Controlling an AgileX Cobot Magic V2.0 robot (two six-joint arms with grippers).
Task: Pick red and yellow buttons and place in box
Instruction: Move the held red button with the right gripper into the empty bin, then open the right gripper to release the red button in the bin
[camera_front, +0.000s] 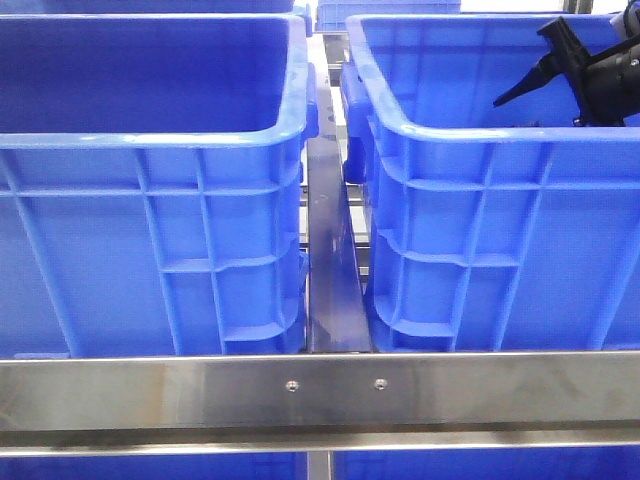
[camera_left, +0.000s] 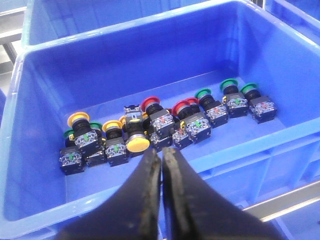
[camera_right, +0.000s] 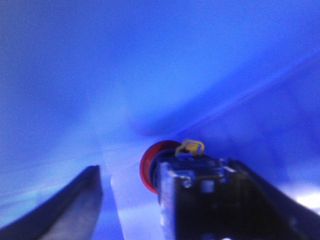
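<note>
In the left wrist view a blue bin (camera_left: 40, 165) holds a row of push buttons: yellow ones (camera_left: 138, 144) (camera_left: 78, 118), red ones (camera_left: 149, 103) (camera_left: 182, 106) and green ones (camera_left: 229, 84). My left gripper (camera_left: 161, 151) hangs over the bin's near rim, shut with nothing in it. My right gripper (camera_front: 520, 65) is inside the right-hand blue box (camera_front: 480, 130). In the right wrist view this gripper (camera_right: 162, 172) is open. A red button (camera_right: 150, 167) rests against one finger, and a clear gap separates it from the other finger (camera_right: 85, 200).
A second large blue bin (camera_front: 150, 135) stands at the left of the front view, its floor hidden. A steel rail (camera_front: 320, 385) runs across the front, and a narrow metal strip (camera_front: 330, 260) lies between the two bins. More blue bins stand behind.
</note>
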